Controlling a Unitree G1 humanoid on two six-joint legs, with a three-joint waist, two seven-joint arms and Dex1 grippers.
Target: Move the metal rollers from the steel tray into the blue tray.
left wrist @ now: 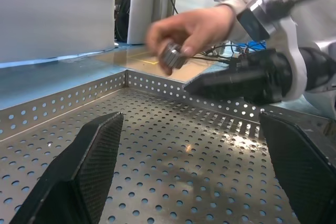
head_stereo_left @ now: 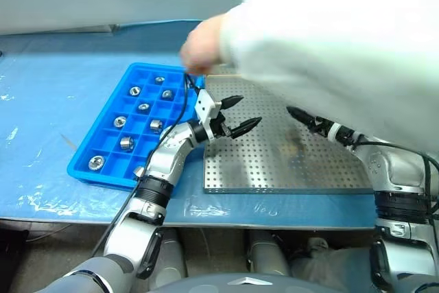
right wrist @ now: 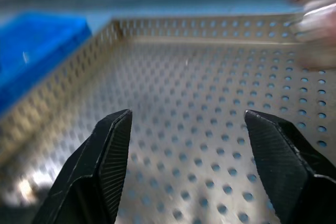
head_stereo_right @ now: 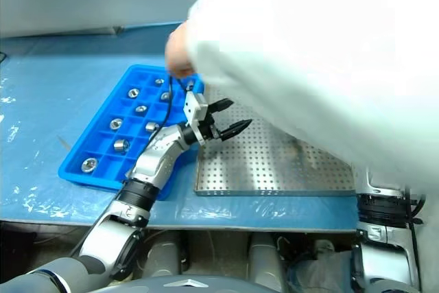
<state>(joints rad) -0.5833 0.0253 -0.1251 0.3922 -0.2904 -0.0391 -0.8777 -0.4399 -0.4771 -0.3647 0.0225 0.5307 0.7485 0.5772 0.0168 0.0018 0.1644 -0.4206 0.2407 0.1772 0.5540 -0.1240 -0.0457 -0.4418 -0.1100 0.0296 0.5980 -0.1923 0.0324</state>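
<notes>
Over the far left corner of the perforated silver steel tray (head_stereo_left: 288, 162), a person's hand (left wrist: 191, 30) pinches a shiny metal roller (left wrist: 171, 56). At least eight rollers already sit in the bright blue compartmented plastic tray (head_stereo_left: 103, 143). Our left gripper (head_stereo_left: 233, 116) and right gripper (right wrist: 186, 150) hover with jaws spread, empty. We judge waiting wisest until the roller lies still.

person's arm (head_stereo_left: 329, 39) across steel tray (head_stereo_left: 274, 162), hand (head_stereo_left: 202, 44) over far corner
</notes>
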